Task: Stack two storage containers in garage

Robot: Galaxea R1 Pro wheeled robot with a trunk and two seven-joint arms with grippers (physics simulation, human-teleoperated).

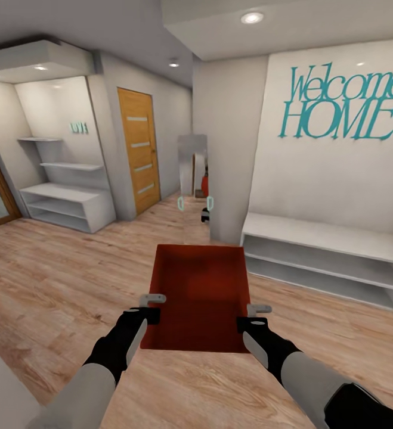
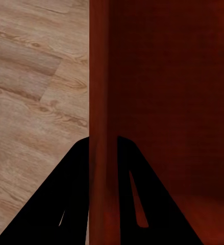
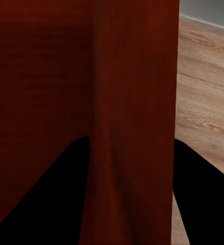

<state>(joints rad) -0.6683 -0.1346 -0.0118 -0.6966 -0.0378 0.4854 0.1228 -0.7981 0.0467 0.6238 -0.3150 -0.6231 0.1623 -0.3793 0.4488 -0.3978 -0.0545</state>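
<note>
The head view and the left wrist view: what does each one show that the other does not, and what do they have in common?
Only the head view: both grippers, left and right, on opposite walls, an orange-brown wooden door, white shelves, and teal "Welcome HOME" lettering.

Only the left wrist view: the left gripper's black fingers straddling the container wall, one inside, one outside.

Both: the red-orange rectangular plastic container and the light wood-plank floor.

A home's entrance hall is shown. It is marked by teal "Welcome HOME" lettering (image 1: pixel 339 104) on a white wall, a low white shelf bench (image 1: pixel 327 259) beneath, light wood-plank flooring (image 1: pixel 53 280) and an orange-brown wooden door (image 1: pixel 138 149).
</note>
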